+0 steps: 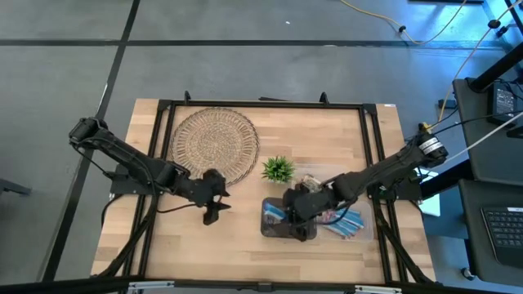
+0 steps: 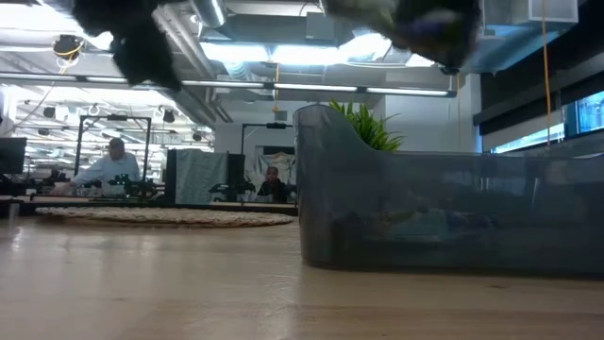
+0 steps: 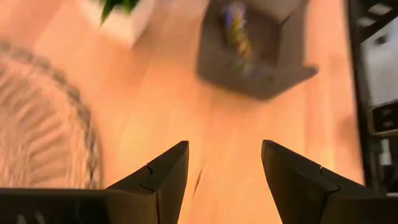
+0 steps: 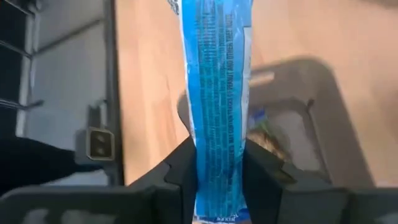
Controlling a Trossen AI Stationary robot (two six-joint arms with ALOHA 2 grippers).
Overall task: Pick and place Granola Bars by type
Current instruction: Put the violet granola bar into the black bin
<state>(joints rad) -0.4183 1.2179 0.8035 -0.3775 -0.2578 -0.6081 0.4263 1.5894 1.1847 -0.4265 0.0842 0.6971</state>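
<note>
From above, the right gripper (image 1: 299,214) hovers over the grey bin (image 1: 274,229) of bars; the left gripper (image 1: 214,209) waits beside the mat (image 1: 214,145), fingers apart. Right wrist: fingers clamp a blue bar (image 4: 217,99), its length pointing straight out from the gripper, above the bin.

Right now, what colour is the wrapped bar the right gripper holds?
Blue with dark print; the shiny wrapped granola bar shows best in the right wrist view.

Blue printed granola bar (image 4: 217,93), grey bin (image 1: 274,224), tan woven mat (image 1: 215,144).
</note>
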